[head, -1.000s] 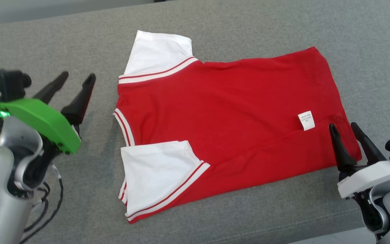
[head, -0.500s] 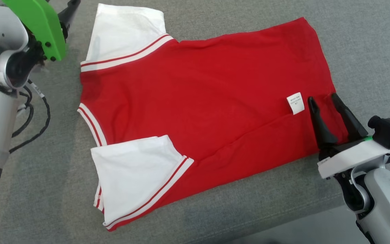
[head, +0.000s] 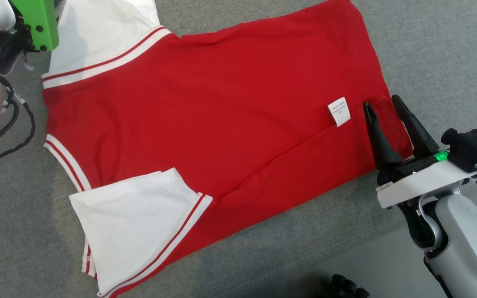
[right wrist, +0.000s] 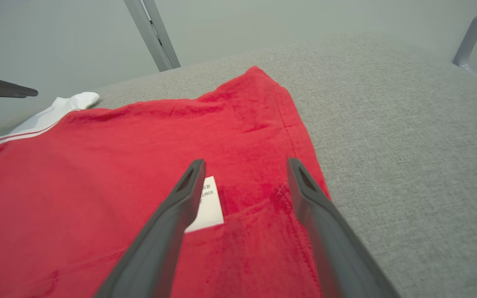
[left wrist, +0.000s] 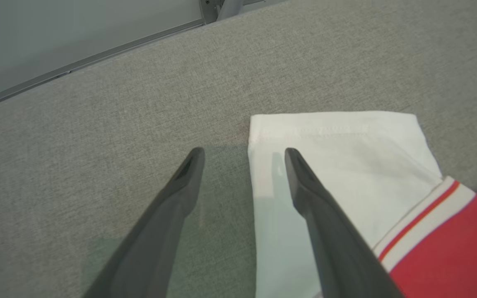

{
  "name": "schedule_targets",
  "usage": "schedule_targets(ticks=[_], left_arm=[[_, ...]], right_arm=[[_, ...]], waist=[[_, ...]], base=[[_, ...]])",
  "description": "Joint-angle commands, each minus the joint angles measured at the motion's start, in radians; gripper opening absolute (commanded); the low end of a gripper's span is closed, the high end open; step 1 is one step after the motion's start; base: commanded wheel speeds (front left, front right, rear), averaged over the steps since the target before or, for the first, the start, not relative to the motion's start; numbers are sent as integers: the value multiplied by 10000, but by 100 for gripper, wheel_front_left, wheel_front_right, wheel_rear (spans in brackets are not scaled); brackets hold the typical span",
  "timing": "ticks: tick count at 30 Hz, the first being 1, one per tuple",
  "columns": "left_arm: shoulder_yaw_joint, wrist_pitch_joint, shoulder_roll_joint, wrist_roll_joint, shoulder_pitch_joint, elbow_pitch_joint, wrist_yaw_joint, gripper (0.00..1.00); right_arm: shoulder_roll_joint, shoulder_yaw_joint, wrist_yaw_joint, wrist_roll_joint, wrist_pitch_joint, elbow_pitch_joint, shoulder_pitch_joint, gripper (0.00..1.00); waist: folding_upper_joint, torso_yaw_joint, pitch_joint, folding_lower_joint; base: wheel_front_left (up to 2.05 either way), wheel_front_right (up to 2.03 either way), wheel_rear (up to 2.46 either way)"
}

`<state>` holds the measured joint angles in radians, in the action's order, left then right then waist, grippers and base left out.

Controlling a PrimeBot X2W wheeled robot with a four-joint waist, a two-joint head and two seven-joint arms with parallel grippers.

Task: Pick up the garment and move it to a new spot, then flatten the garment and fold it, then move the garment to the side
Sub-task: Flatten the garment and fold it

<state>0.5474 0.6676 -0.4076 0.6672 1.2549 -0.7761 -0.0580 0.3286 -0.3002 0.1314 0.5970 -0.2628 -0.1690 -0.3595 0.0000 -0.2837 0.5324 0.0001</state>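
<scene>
Right claw (head: 381, 102): mine, at the near right; jaws spread wide and holding nothing.
Right fingers (right wrist: 172, 223): both lie over the red fabric at the hem corner; I cannot tell whether they press on it.
Right arm pose: pale forearm (head: 466, 240) rises from the lower right corner, with the fingers slanting up and to the left.
Garment (head: 205, 111): red shirt, spread flat on the grey cushion (head: 429, 49), with the hem to my right and the collar to my left.
Care label (head: 339, 111): white, just left of my right claw's inner finger.
Near sleeve (head: 131, 223): white with red stripes, folded in over the body.
Far sleeve (left wrist: 346, 157): white, lying flat.
Left claw (left wrist: 243, 151): released and empty; one finger is over the far sleeve's edge and the other over bare cushion.
Left arm pose: green wrist housing (head: 39, 20) at the far left corner.
Change since a second ago: my head camera has shifted. Measured against the shirt, my left claw has gone from beside the collar to the far sleeve. My right claw has edged further in over the hem.
</scene>
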Motion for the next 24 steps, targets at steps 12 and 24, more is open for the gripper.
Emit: schedule_targets(ticks=[12,24], left_arm=[[373,-244,-200,-414,732,-1061,-232,100],[527,29,-109,-200,872,-1976,-436,62]], right_arm=[[-220,-66,-15,-132,-34,243,-200,100],[-242,2,-15,-45,-34,302,-278,100]], waist=[[0,-576,429,-1],[0,-836,557,-1]], base=[[0,0,0],[0,0,0]])
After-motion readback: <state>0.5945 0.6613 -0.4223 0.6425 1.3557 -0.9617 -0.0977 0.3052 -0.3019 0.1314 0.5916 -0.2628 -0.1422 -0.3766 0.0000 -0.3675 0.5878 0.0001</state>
